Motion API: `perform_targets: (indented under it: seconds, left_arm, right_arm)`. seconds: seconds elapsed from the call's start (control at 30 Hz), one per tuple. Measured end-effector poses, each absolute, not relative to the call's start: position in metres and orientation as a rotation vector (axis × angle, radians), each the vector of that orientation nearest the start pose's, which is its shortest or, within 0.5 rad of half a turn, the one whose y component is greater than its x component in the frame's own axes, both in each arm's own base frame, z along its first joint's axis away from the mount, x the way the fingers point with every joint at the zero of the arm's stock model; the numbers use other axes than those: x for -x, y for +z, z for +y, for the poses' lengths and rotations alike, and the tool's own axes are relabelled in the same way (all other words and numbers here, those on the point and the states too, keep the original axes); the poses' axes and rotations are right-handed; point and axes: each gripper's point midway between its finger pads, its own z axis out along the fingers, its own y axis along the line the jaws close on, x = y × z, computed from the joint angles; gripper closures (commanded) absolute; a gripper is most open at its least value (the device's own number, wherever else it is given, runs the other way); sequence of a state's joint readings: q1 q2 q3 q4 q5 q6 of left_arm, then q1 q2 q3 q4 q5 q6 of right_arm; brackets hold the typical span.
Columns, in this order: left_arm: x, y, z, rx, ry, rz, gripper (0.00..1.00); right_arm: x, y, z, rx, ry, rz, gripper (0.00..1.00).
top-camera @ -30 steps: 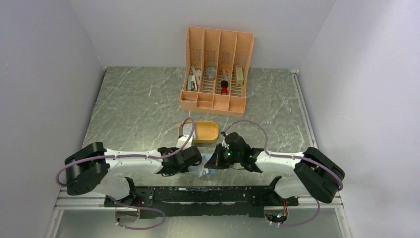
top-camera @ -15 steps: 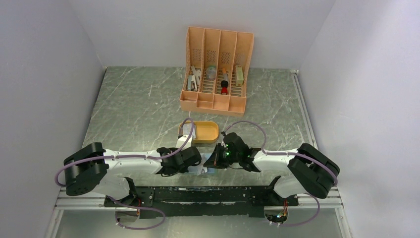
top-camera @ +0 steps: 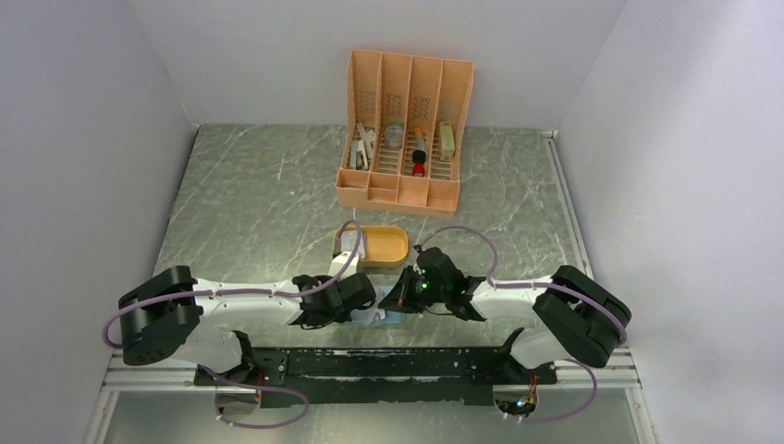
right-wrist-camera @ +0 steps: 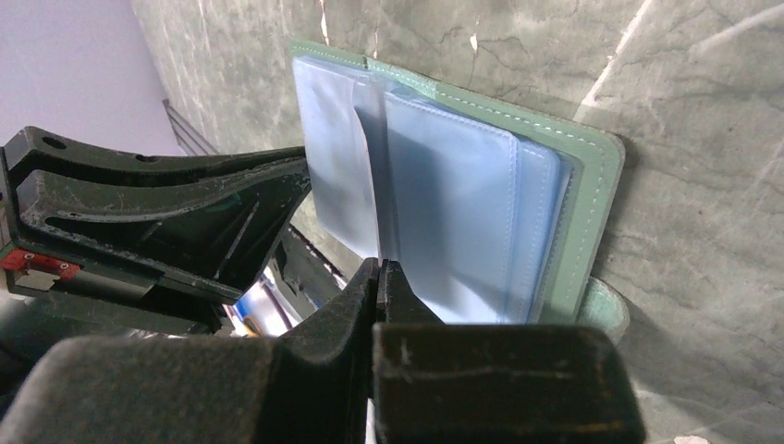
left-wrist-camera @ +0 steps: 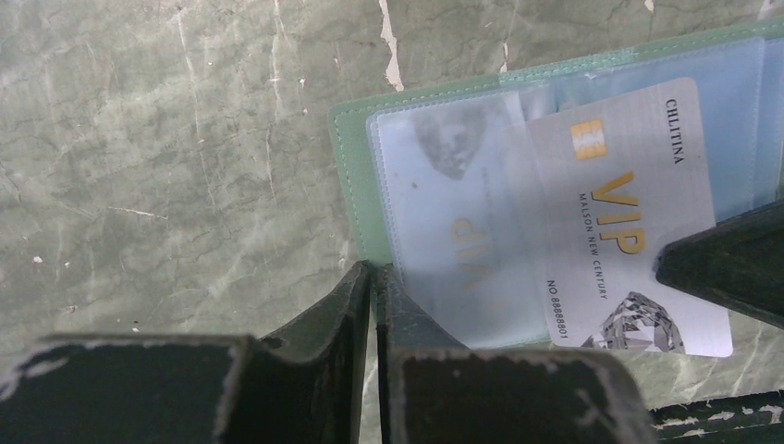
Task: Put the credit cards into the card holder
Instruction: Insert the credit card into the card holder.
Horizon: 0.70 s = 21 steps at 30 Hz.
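Observation:
The green card holder [left-wrist-camera: 349, 176] lies open on the marble between both arms, near the front edge [top-camera: 385, 320]. One credit card [left-wrist-camera: 444, 222] sits blurred behind a clear pocket. A second credit card [left-wrist-camera: 638, 203], printed VIP, lies slanted with its left end under the plastic. My left gripper [left-wrist-camera: 377, 269] is shut on the holder's left green edge. My right gripper [right-wrist-camera: 379, 265] is shut on a thin pale sheet that runs edge-on into the holder [right-wrist-camera: 596, 203]. In the left wrist view its dark finger [left-wrist-camera: 730, 268] covers part of the VIP card's right edge.
An orange oval tray [top-camera: 385, 246] sits just behind the grippers. A tall orange slotted organizer [top-camera: 407, 111] with small items stands at the back. White walls close in on both sides.
The left gripper's jaws have drawn closer together. The right arm has edged slightly to the left. The holder stays where it was.

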State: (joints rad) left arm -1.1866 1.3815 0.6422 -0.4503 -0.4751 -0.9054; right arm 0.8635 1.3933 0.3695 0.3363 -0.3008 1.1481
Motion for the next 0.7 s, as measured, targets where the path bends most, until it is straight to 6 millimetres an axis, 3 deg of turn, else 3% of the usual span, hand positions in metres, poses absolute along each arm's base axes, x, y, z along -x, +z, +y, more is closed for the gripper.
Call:
perform_targets:
  seconds: [0.7]
  left_arm:
    - [-0.144,0.014,-0.222,-0.231,-0.145,2.528,0.90]
  right_arm:
    - [-0.138,0.025,0.309,-0.206,1.274,2.643,1.00]
